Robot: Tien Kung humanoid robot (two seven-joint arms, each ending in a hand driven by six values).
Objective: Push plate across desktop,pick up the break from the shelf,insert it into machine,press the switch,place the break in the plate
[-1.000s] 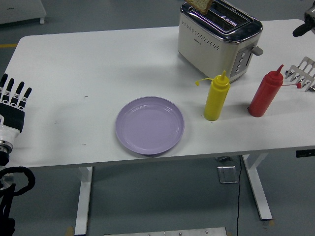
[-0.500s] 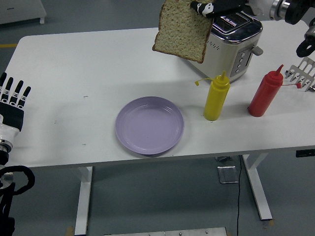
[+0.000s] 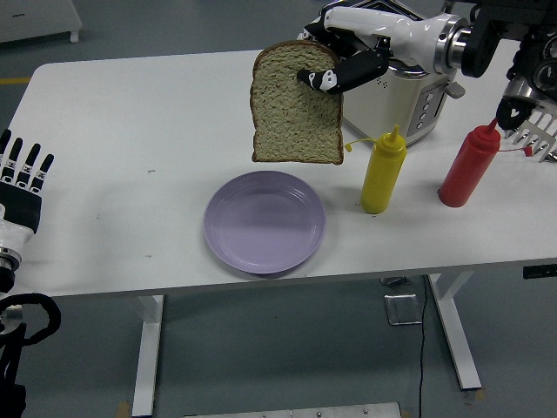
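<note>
We judge the task close to done: our right hand (image 3: 335, 74) grips 1 slice of bread (image 3: 294, 109) by its top edge, hanging it in the air just far of the purple plate (image 3: 265, 221), so only the placing is left. The plate lies bare, and our left hand (image 3: 22, 178) rests with fingers extended at the table's left edge, holding nothing.

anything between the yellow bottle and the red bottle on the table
Nothing: in the head view, only bare white table lies between the yellow bottle and the red bottle. The toaster stands behind that gap.
</note>
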